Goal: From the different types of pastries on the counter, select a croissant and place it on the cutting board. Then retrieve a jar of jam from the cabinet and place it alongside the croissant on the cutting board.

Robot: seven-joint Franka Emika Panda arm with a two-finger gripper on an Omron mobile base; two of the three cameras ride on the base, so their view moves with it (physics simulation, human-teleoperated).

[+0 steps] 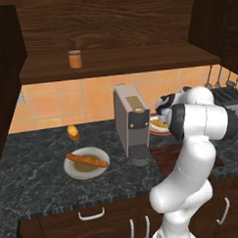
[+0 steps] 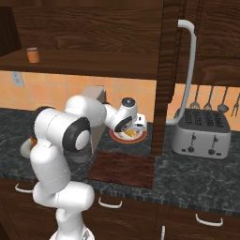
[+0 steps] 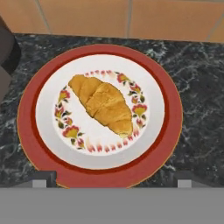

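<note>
You're on the croissant pick: gripper (image 3: pixel 112 179) spread wide, empty, with the croissant (image 3: pixel 103 103) on its red-rimmed plate (image 3: pixel 168 127) lying straight ahead between the jaws; descend, then close.

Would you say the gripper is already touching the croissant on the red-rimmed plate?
Apart. In the hand view the open gripper shows both fingertips at the plate's near rim, with bare plate between them and the croissant.

Both base views look down from behind, sharing the plate (image 2: pixel 127 136); hand view hangs close, seemingly straight above it.
</note>
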